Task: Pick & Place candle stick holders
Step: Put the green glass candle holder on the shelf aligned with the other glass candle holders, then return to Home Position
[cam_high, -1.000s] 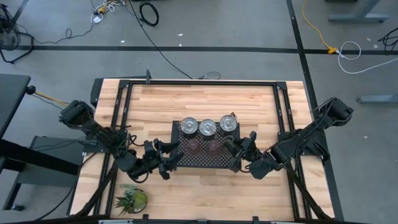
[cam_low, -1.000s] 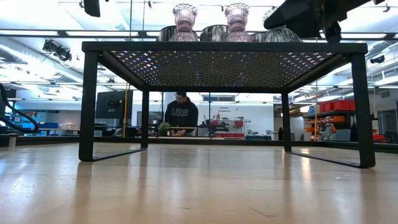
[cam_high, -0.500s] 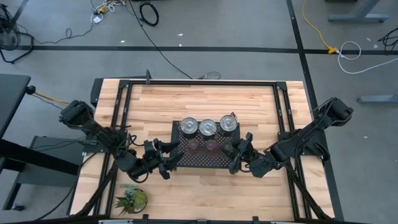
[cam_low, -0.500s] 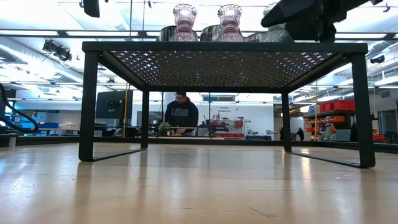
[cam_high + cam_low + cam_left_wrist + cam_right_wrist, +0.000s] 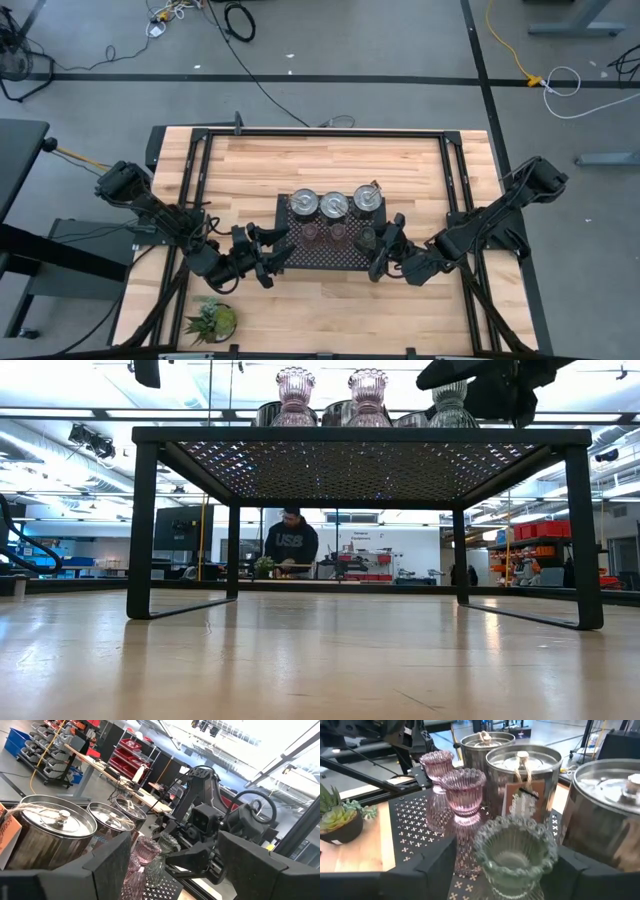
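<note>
Viewing the right gripper (image 5: 512, 885), we see its parted jaws flanking the greenish glass holder (image 5: 514, 852) untouched; left gripper's (image 5: 262, 252) jaws partly open, empty.

Tray, plant, person

Black mesh tray (image 5: 322, 255) mid-table; potted plant (image 5: 212, 321) at its 8 o'clock, near the table edge; a person (image 5: 289, 543) stands far behind.

I see three shiny silver holders (image 5: 522, 770) with lids, one carrying a brown paper tag (image 5: 520, 800). Two ribbed pinkish-brown glass holders (image 5: 465, 787) stand beside a pale greenish glass holder (image 5: 515, 852) with a beaded rim. The black mesh tray (image 5: 325, 258) shows a punched cross pattern. The table (image 5: 330, 165) is pale striped wood. A green plant (image 5: 212, 321) sits in a dark pot.
</note>
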You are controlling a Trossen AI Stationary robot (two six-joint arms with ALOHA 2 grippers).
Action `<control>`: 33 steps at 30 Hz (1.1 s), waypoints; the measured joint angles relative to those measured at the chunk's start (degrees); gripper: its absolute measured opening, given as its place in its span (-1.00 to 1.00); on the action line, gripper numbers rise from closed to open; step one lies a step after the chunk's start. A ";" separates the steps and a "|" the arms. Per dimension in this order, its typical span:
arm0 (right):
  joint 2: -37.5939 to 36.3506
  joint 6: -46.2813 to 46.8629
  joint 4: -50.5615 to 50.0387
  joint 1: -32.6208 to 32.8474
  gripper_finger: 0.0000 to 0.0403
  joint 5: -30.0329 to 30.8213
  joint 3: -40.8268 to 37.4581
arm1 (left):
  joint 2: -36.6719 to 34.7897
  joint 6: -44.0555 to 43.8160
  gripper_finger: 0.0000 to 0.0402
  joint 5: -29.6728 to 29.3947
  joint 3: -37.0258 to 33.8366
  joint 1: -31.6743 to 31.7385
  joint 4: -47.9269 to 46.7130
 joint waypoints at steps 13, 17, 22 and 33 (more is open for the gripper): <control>-0.20 -6.66 0.10 0.00 0.12 2.30 2.59 | 0.00 0.01 0.48 0.20 0.00 0.00 0.00; -1.96 -7.25 0.08 0.00 0.12 2.78 2.59 | 0.00 0.01 0.48 0.22 0.00 0.00 0.00; -5.99 -8.69 0.15 0.00 0.12 3.67 2.59 | 0.00 0.04 0.48 0.23 0.00 0.00 0.00; -22.47 -9.29 5.73 -0.93 0.11 -11.28 2.59 | -4.62 25.10 0.48 -0.50 -0.02 2.10 13.78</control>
